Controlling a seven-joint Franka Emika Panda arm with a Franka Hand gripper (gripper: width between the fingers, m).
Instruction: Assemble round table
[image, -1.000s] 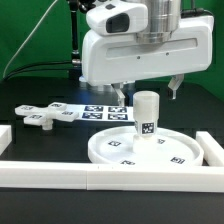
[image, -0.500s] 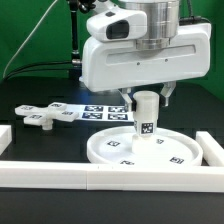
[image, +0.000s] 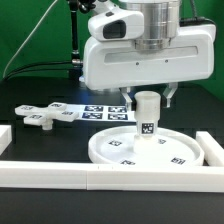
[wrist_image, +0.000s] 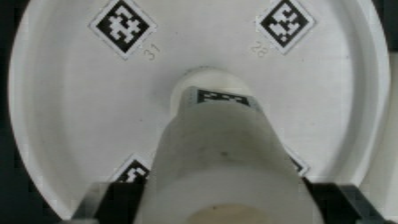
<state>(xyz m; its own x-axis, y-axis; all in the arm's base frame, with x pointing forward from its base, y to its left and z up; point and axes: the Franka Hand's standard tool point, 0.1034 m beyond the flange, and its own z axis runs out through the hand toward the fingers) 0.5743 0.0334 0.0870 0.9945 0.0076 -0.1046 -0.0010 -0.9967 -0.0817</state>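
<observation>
From my console, the gripper (image: 147, 98) hangs straight over the short thick post (image: 147, 122), low enough that its 2 fingers (image: 125, 97) straddle the post's top. In the exterior view I see a finger close against each side of the post, so I read the hand as closed on the post and clamped on it. In the wrist view the post (wrist_image: 217, 130) fills the space between the 2 black pads (wrist_image: 125, 198), and I cannot tell there whether they touch it.

The post stands upright near the middle of the large round disc (image: 108, 150), tag facing the camera. The disc lies flat on the black table, its tags (wrist_image: 121, 25) face up. The cross-shaped piece (image: 42, 116) lies well apart toward the exterior view's left, beside the marker board (image: 95, 108). A white border rail (image: 100, 176) runs along the front
</observation>
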